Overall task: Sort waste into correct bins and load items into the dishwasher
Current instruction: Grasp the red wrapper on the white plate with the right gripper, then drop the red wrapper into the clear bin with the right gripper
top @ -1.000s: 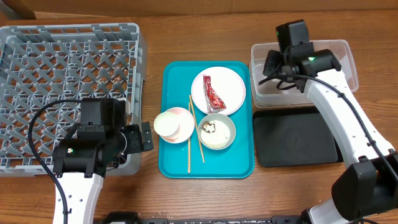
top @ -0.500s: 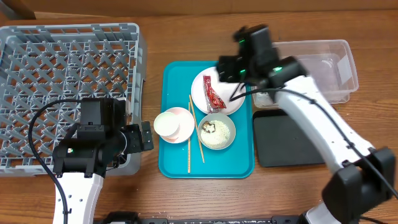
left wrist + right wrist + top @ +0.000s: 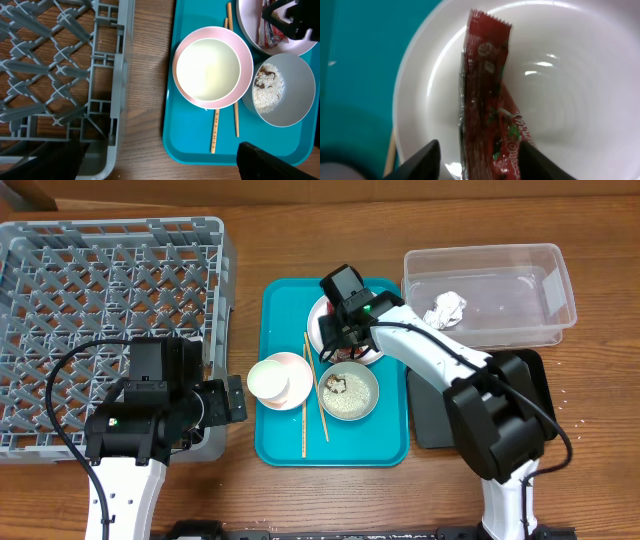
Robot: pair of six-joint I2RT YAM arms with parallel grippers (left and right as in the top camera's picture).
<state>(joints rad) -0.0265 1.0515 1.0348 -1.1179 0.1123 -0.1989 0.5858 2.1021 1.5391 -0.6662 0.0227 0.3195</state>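
Since my right hand (image 3: pixel 479 156) hangs spread astride the red snack wrapper (image 3: pixel 487 100), which lies on the white plate (image 3: pixel 560 90) toward one o'clock on the teal tray (image 3: pixel 285 445), I'd sink lower, centre on its middle, and pinch gently so the plate doesn't shift.

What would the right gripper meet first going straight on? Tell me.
Likely the red snack wrapper on the white plate: the right gripper has its fingers either side of it. The gap to it is unclear.
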